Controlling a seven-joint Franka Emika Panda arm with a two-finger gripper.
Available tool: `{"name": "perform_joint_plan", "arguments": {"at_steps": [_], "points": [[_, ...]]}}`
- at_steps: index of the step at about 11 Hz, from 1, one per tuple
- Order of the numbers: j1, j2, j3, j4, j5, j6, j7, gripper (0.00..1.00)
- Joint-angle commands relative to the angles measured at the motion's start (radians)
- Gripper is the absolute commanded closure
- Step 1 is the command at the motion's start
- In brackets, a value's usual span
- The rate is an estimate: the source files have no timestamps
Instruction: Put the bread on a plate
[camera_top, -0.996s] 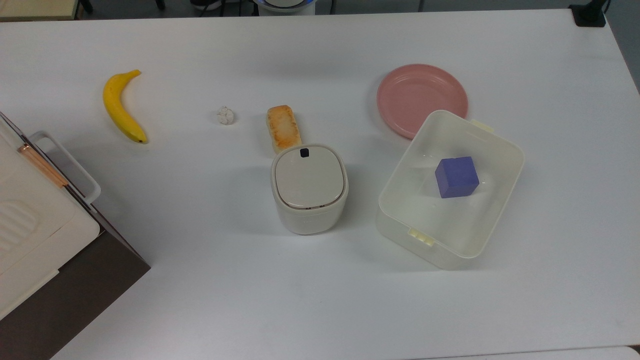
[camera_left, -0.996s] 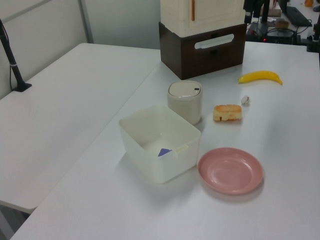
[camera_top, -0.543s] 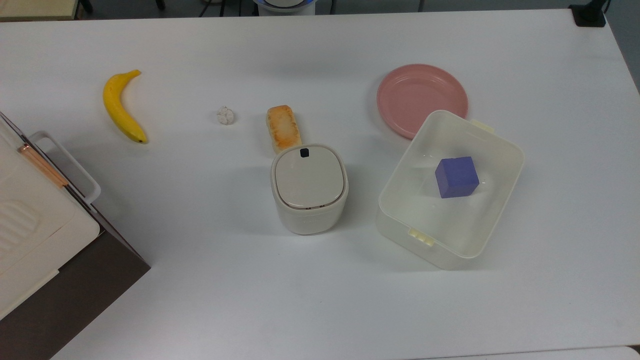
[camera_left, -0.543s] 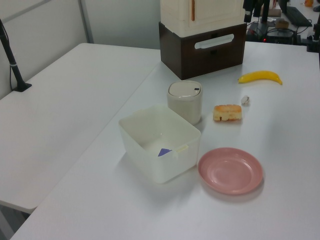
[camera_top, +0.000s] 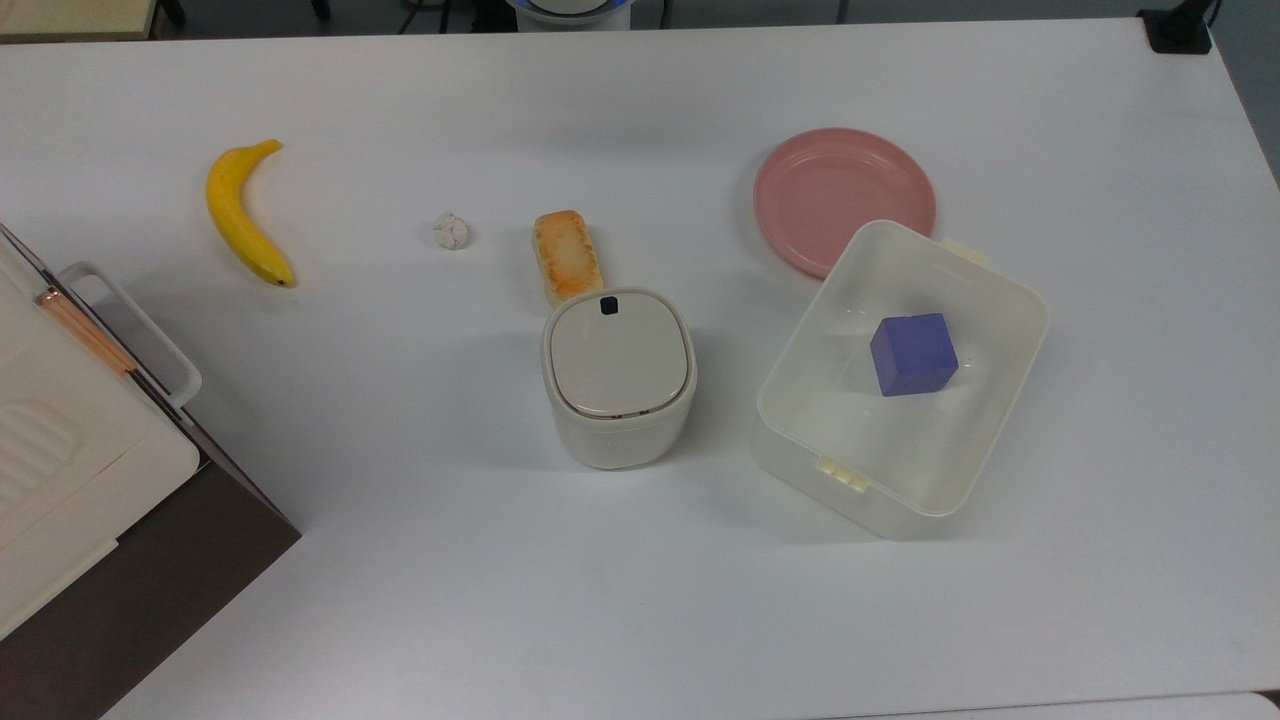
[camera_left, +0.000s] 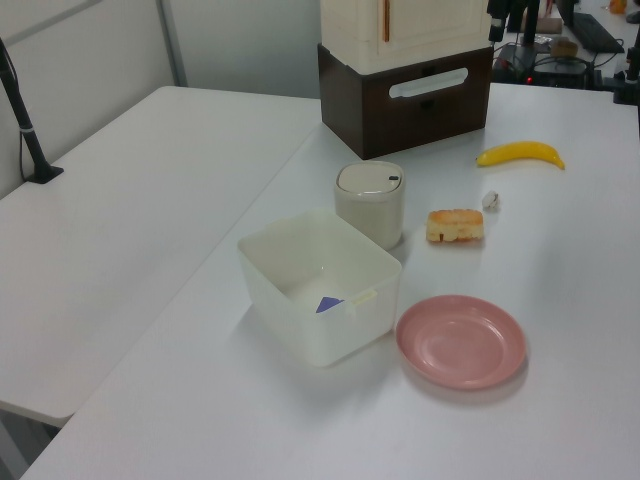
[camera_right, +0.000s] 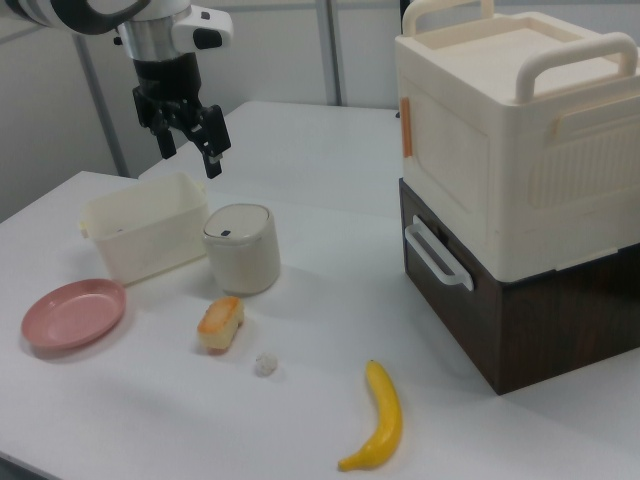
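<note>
While bread stands near bin, plate apart

White counter across nearly the whole top view, matte, softly and evenly lit, faint shadows. Second white table at the left view's left, separated by a narrow gap. Pale grey partition wall at the upper left of the left view, with a metal post. Black clamp base at the top view's upper right corner.
</note>
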Motion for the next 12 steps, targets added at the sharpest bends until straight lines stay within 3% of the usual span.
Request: {"name": "perform_joint_plan", "arguments": {"at_steps": [1,6,9,12], "points": [[0.011,-0.017,-0.009,-0.001,0.013,-0.025,0.02,0.0],[0.011,-0.017,-0.009,-0.002,0.022,-0.025,0.03,0.0],[0.012,-0.016,-0.001,-0.002,-0.007,-0.017,0.129,0.0],[0.004,-0.011,-0.019,0.031,-0.016,-0.051,-0.004,0.0]]}}
